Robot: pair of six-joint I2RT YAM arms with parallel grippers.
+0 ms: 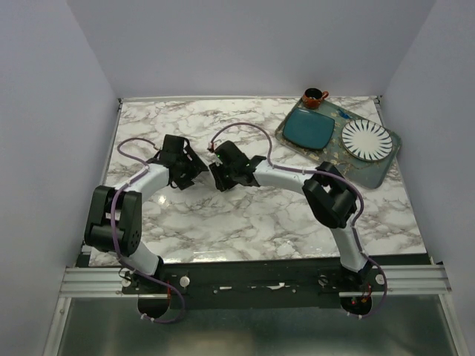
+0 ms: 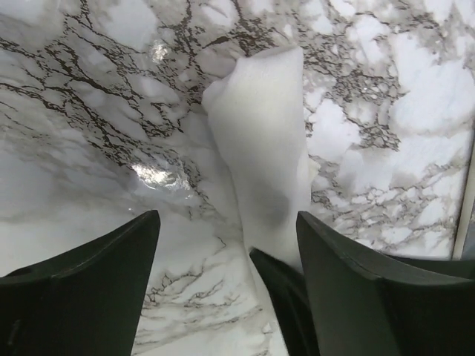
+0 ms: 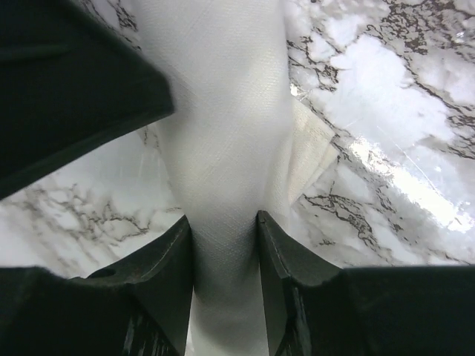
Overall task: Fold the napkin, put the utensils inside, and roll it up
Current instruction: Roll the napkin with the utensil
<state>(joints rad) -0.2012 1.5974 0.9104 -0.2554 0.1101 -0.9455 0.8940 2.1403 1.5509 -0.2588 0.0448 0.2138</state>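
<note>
While the right gripper (image 3: 223, 222) pinches the napkin (image 3: 223, 111), gathered into a narrow strip at mid-frame, and the left gripper (image 2: 226, 215) stands with jaws spread beside it, the spoon is unseen, so rolling looks unfinished.

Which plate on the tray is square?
The teal plate, nearest the brown cup. The white ribbed plate beside it is round.

Pale lavender walls (image 1: 245, 44) are enclosing the white, grey-veined marble surface (image 1: 245, 215) at nine, twelve and three o'clock. An aluminium rail (image 1: 423, 280) is bordering its six o'clock edge. Light is glaring off it.
</note>
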